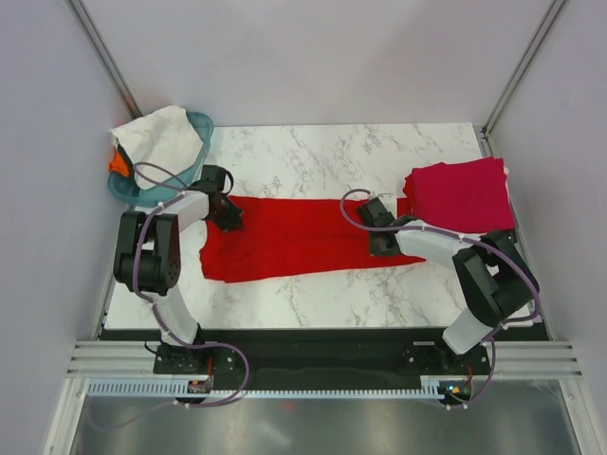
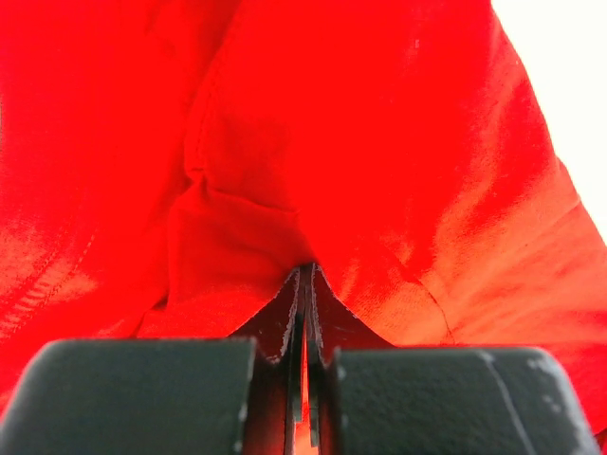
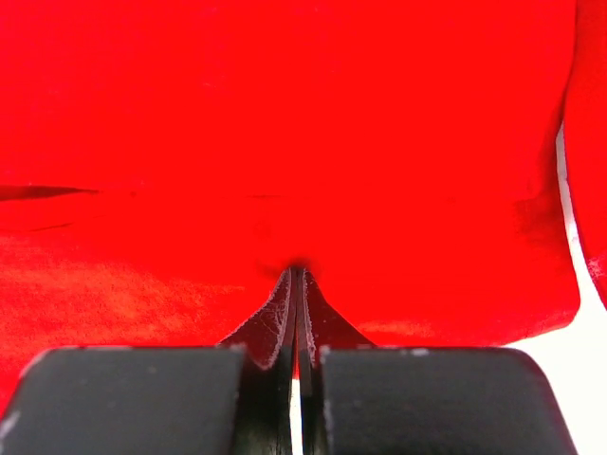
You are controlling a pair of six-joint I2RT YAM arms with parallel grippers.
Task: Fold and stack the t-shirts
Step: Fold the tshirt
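Where the worktop [image 1: 313, 303] meets the arm bases at 6 o'clock, a band of bare marble runs between that near edge and the near hem of the bright red t-shirt [image 1: 294, 242]. The shirt lies flat across the middle as a long strip from 9 to 3 o'clock. The left hand [image 1: 229, 218] is closed on its 9 o'clock end and the right hand [image 1: 382, 242] is closed on cloth near its 3 o'clock end. Both wrist views show the jaws pinched on red fabric, which fills almost the whole picture, so the shirt's corners under the hands cannot be made out. Beyond the far hem, more bare marble reaches the 12 o'clock edge. At 2 o'clock a folded crimson-pink t-shirt [image 1: 460, 194] rests on something red, of which only a thin border shows. At 10 o'clock a white t-shirt [image 1: 161, 137] is draped over a teal basket [image 1: 201, 123] that overhangs the worktop's edge, hiding most of it. An orange item [image 1: 117, 163] peeks out, too small to identify.
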